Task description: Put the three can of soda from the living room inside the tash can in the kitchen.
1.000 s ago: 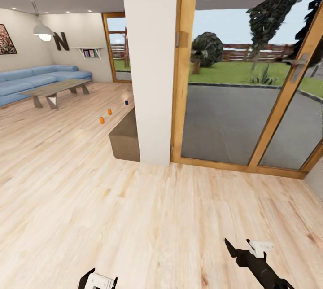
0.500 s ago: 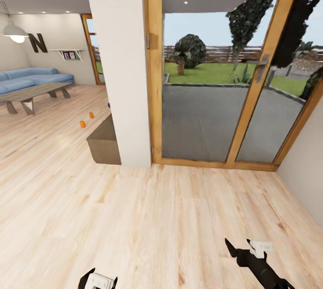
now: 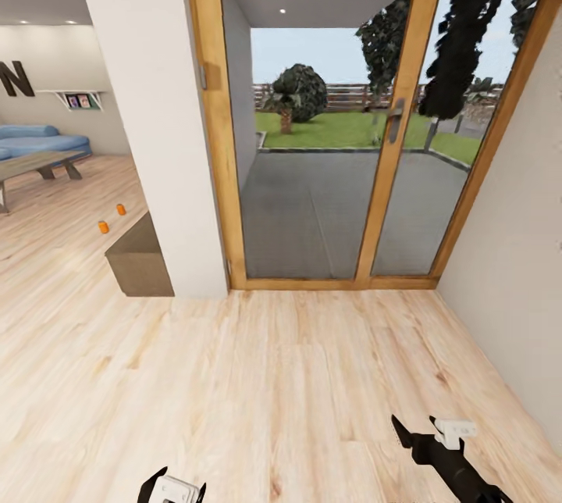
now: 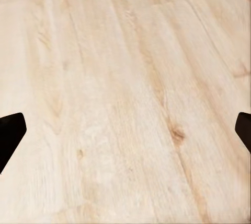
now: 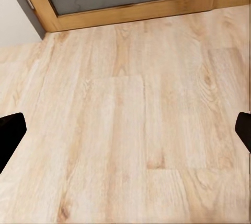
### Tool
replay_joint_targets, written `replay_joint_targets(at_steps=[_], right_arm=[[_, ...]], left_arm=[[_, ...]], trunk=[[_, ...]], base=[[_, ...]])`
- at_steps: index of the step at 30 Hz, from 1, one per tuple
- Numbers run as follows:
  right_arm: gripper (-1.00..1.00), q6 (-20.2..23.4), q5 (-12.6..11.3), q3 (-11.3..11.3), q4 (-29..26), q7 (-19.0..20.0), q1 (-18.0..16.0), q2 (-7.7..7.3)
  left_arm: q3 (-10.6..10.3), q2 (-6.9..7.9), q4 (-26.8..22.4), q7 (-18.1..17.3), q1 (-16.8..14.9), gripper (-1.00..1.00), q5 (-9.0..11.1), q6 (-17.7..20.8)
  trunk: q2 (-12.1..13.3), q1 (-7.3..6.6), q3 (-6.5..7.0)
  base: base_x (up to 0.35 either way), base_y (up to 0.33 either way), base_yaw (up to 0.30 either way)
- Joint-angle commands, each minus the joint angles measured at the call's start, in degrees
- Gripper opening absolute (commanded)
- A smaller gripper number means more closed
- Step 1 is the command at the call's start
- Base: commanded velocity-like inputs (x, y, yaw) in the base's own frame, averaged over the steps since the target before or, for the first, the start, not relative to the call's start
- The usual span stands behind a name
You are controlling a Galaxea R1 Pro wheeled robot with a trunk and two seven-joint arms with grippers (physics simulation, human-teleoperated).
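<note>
While the robot faces the glass doors (image 3: 336, 175), fetching has not begun: two orange soda cans (image 3: 103, 227) stand far off on the living-room floor, beyond the white pillar (image 3: 148, 136). Next it needs to turn left and drive there. Left gripper (image 4: 125, 130) and right gripper (image 5: 125, 130) hang low, fingers spread, empty.

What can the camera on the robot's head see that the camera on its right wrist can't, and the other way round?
The head view alone takes in two orange cans on the floor, a blue sofa, a low table and the garden beyond the glass doors. The right wrist view alone offers a close look at the door frame's bottom rail. Both show pale plank floor and the right gripper, open and empty.
</note>
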Motion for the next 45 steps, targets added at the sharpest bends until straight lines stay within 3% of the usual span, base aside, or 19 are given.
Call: replay_joint_targets(at_steps=[1,5,7,8,13,18,19,23,45], right_arm=[[1.0,0.0,0.01,0.03,0.0,0.0,0.0,-0.01],[1.0,-0.08,0.07,0.21,0.0,0.02,0.0,0.19],[1.0,-0.1,0.09,0.26,0.0,0.03,0.0,0.24],[1.0,-0.11,0.11,0.3,0.0,0.08,0.0,0.27],[1.0,-0.12,0.13,0.3,0.0,0.09,0.0,0.24],[1.0,-0.07,0.08,0.16,0.0,0.02,0.0,0.16],[1.0,-0.05,0.06,0.09,0.0,-0.02,0.0,0.11],[1.0,-0.04,0.05,0.02,0.0,-0.07,0.0,0.11],[1.0,-0.03,-0.05,-0.17,0.0,-0.33,0.0,-0.13]], left_arm=[[0.04,-0.01,0.0,-0.07,-0.02,1.0,0.01,0.05],[0.35,0.04,-0.38,-0.27,-0.66,1.0,0.29,1.55],[0.49,0.19,-0.93,-0.88,-2.5,1.0,0.45,5.79],[0.62,0.96,-1.41,-5.72,-8.98,1.0,0.63,14.12],[0.84,1.32,-0.67,-12.23,-13.68,1.0,0.52,17.62],[0.94,1.48,3.38,-15.0,-15.3,1.0,0.58,17.25],[0.94,1.5,5.92,-15.71,-15.68,1.0,0.57,15.78],[0.92,1.53,8.18,-16.27,-15.92,1.0,0.56,13.37],[0.41,1.57,11.66,-16.98,-16.08,1.0,-0.07,11.76]], trunk=[[0.0,0.0,0.01],[0.0,0.0,0.04],[0.0,0.0,0.04],[0.0,0.0,0.04],[0.0,0.0,0.05],[0.0,0.0,0.05],[0.0,0.0,0.05],[0.0,0.0,0.1],[0.0,0.0,0.78]], base=[[0.0,-0.107,-0.051],[0.0,-0.055,-0.026],[0.0,-0.02,-0.01],[0.0,-0.006,-0.003],[0.0,-0.003,-0.002],[0.0,-0.001,0.0],[0.0,0.0,-0.007],[0.0,0.0,-0.055],[-0.076,0.235,-0.185]])
